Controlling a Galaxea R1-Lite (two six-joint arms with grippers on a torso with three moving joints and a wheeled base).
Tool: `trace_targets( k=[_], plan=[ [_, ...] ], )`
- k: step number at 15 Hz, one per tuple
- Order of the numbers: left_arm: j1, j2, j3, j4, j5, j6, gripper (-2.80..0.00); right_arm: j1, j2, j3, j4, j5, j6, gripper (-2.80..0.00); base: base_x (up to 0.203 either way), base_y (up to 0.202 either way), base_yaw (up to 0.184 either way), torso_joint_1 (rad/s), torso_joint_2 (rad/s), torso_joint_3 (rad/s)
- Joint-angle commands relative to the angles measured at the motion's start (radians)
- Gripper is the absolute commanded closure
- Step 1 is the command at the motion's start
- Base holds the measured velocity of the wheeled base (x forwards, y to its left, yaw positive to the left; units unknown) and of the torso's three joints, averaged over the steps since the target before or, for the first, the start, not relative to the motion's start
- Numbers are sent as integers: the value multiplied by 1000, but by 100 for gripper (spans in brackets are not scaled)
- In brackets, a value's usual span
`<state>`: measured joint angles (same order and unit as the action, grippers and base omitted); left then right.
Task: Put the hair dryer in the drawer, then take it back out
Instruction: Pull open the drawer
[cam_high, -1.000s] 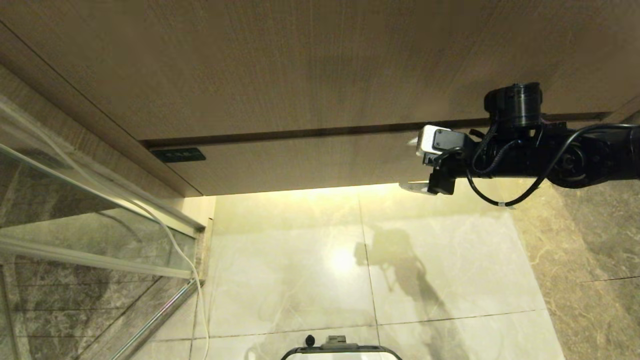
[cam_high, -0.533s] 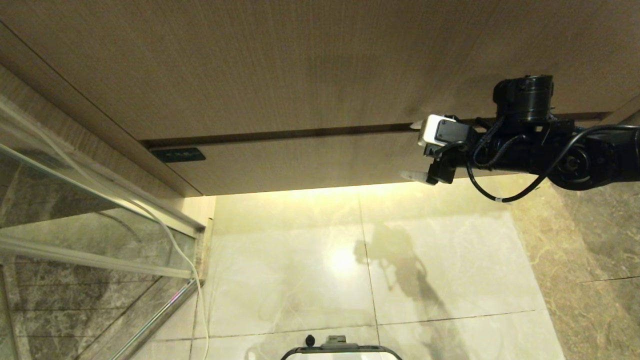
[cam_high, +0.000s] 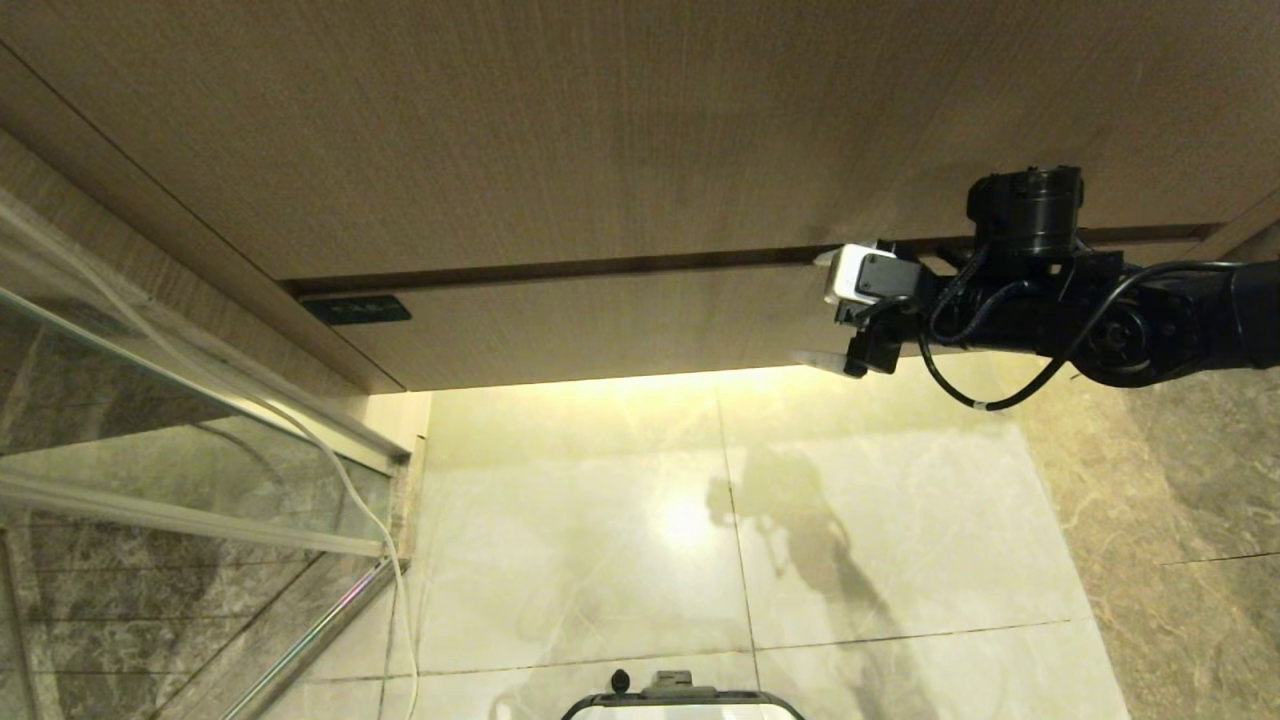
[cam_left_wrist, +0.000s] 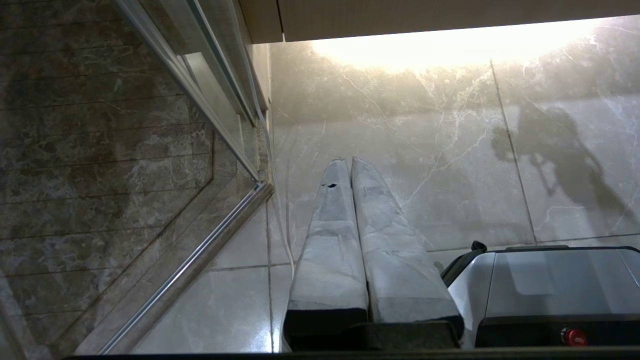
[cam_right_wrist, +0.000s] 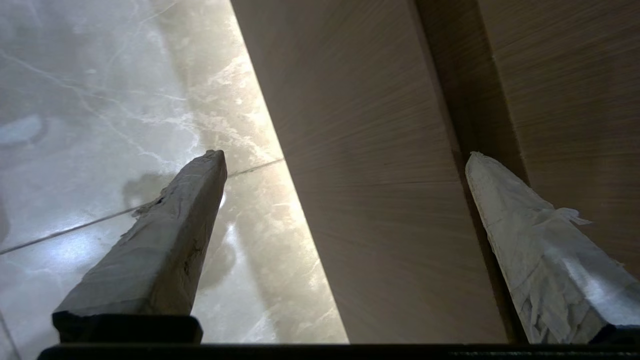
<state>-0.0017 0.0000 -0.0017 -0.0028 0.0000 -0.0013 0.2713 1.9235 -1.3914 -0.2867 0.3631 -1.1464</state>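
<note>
Since a second ago the right arm has slid a little toward the left of the head view and its wrist has turned, so the right gripper (cam_high: 822, 305) now stands squarely in front of the drawer (cam_high: 600, 325). The gripper sits at the right-middle of that view, its fingers spread wide and grasping nothing. One taped finger lies level with the dark gap (cam_high: 560, 268) along the drawer's top edge, the other at the drawer's lower edge, where warm light spills onto the floor (cam_high: 700, 520). In the right wrist view the drawer front (cam_right_wrist: 380, 210) fills the space between the two fingers; whether either tip touches the wood I cannot tell.

The drawer is shut, its flat front flush under the taller wood panel (cam_high: 600, 130) that fills the top of the head view. The hair dryer shows in none of the views.

The left gripper (cam_left_wrist: 350, 167) hangs parked over the marble tiles near the glass shower door (cam_left_wrist: 125, 150), its two taped fingers pressed together and empty, with the robot's base (cam_left_wrist: 550, 280) at the lower right of that view.
</note>
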Motion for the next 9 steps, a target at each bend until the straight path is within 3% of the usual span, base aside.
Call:
trace_targets(
  k=[1,3,9],
  plan=[
    [0,2,0,0,0,0,0,-1,12,-5,-41,-9,-25,-280,0,0,0,0,0,0],
    [0,2,0,0,0,0,0,-1,9,19,-71,-64,-85,-280,0,0,0,0,0,0],
    [0,2,0,0,0,0,0,3,30,22,-82,-79,-105,-280,0,0,0,0,0,0]
  ],
)
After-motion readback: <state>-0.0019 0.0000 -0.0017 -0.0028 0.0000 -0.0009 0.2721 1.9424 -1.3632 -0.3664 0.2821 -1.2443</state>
